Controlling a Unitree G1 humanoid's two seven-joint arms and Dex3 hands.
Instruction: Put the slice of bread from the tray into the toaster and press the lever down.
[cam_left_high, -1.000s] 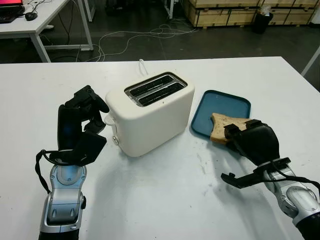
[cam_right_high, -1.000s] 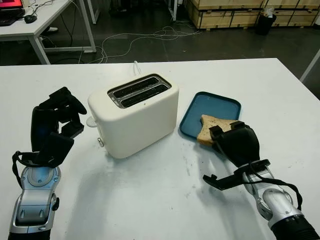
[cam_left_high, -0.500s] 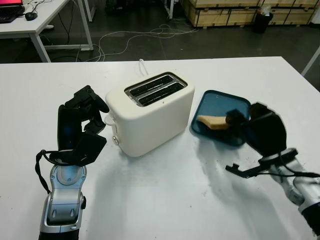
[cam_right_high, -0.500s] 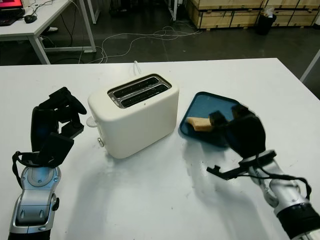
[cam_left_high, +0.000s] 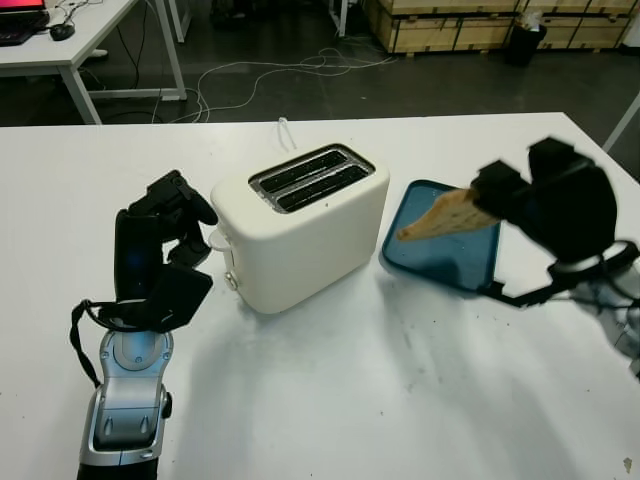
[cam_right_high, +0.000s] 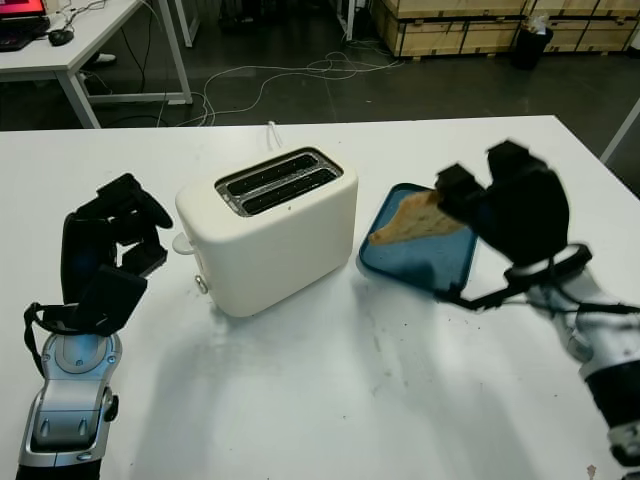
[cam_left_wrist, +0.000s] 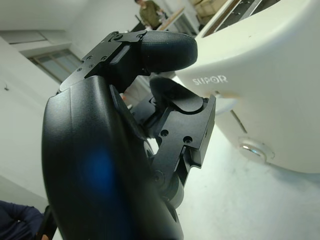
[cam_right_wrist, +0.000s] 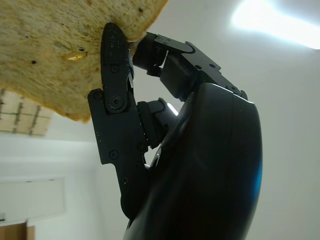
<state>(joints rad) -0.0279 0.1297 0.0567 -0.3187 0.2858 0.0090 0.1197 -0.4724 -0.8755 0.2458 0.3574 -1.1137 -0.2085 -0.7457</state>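
Note:
A cream two-slot toaster (cam_left_high: 300, 225) stands mid-table, its slots facing up and its lever side toward the left hand. My right hand (cam_left_high: 548, 205) is raised above the blue tray (cam_left_high: 445, 247) and is shut on the slice of bread (cam_left_high: 440, 215), which tilts edge-on toward the toaster. The wrist view shows its fingers (cam_right_wrist: 116, 90) pinching the bread (cam_right_wrist: 60, 47). My left hand (cam_left_high: 160, 250) stands upright just left of the toaster, fingers curled, holding nothing, close to the toaster's end wall (cam_left_wrist: 260, 90).
The white table (cam_left_high: 330, 400) has free room in front of the toaster. A white cord (cam_left_high: 285, 130) runs off behind the toaster. Beyond the table lie a dark floor with cables, another desk (cam_left_high: 80, 40) at the far left and crates at the far right.
My right hand has lifted the bread off the tray and risen up and to the right, tilting the slice. The tray now lies bare. The left hand has stayed put.

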